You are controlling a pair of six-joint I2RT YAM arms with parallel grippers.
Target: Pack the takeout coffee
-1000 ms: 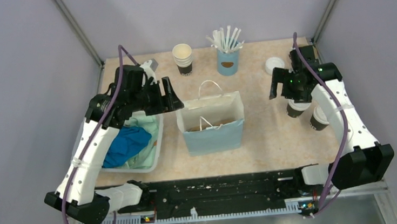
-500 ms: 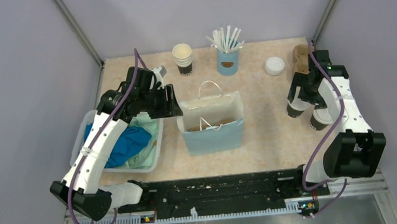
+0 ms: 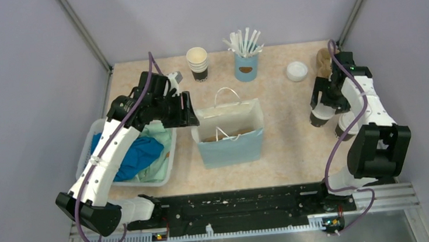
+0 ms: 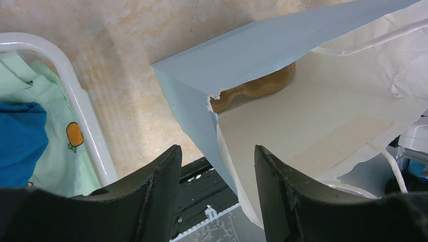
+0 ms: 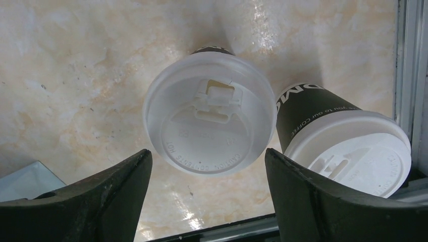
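Grasp step. Your right claw (image 5: 207, 159) hangs wide over the takeout coffee (image 5: 209, 128), which stands on the desk's (image 3: 284, 144) right side beside a second lidded cup (image 5: 348, 146). Next: descend, centre, close. Left claw (image 4: 217, 156) gapes astride the bag (image 3: 229, 134) wall.

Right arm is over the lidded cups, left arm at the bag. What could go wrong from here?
1. A second lidded cup stands almost against the takeout coffee. The right gripper's open fingers straddle the coffee's lid, so one finger may knock the neighbour over.
2. The left gripper straddles the paper bag's wall beside a small tear in the rim. A pull there might rip it further or tip the bag.
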